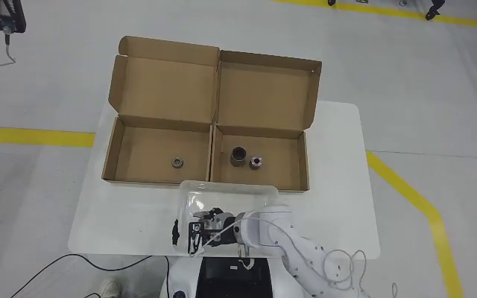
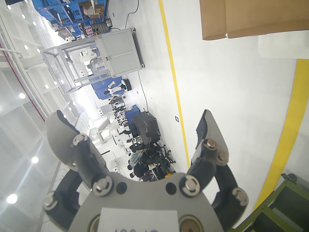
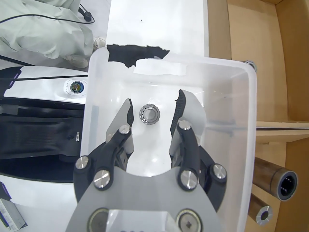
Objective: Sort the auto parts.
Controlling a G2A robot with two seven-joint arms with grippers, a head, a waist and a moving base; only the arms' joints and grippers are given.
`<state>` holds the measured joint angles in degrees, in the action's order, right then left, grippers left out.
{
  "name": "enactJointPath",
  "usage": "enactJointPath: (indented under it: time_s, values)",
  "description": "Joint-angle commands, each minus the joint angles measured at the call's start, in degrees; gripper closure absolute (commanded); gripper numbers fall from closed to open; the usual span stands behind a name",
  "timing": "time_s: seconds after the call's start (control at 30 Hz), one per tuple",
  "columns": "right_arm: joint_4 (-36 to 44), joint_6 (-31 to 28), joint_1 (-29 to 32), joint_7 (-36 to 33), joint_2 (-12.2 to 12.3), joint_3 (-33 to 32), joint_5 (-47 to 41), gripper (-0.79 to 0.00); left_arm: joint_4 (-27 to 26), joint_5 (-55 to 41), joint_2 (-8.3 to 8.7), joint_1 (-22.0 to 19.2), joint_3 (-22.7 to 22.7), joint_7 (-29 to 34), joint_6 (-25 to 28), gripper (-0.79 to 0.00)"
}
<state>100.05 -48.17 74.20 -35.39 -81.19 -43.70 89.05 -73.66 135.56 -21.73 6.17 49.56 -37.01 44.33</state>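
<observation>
The right gripper (image 3: 154, 96) hangs inside the white bin (image 3: 251, 121), its two fingers only part open and gripping nothing. Between the fingers, on the bin's floor, lies a small silver bearing (image 3: 149, 114), with a gap on each side, so neither pad touches it. In the top view this gripper sits over the near-left part of the bin. A torn strip of black tape (image 3: 130, 54) sticks to one of the bin's end walls, with a patch of white tape (image 3: 161, 67) just beside it.

The bin stands at the near edge of the white table (image 1: 335, 186), about the middle, its far wall just beside the two open cardboard boxes. The left box (image 1: 145, 153) holds one small ring-shaped part (image 1: 177, 160) toward its near right. The right box (image 1: 279, 167) holds a dark cylinder (image 1: 238, 155) and, close to its right, a smaller silver part (image 1: 256, 161); the two are near each other, but I cannot tell whether they touch. Both boxes have their lids folded back on the far side.

The left gripper (image 2: 132, 113) is spread wide with nothing between its fingers, aimed out across the room's floor, with a cardboard flap (image 2: 253, 5) beyond it.
</observation>
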Motion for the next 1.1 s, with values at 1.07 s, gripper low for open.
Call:
enactJointPath:
  time_s: [1.07]
  values:
    - [-13.1, 7.2, -7.7, 1.1, -1.7, 9.4, 6.8, -0.292, 0.0, 0.0, 0.00, 0.0, 0.0, 0.0, 0.0, -0.785]
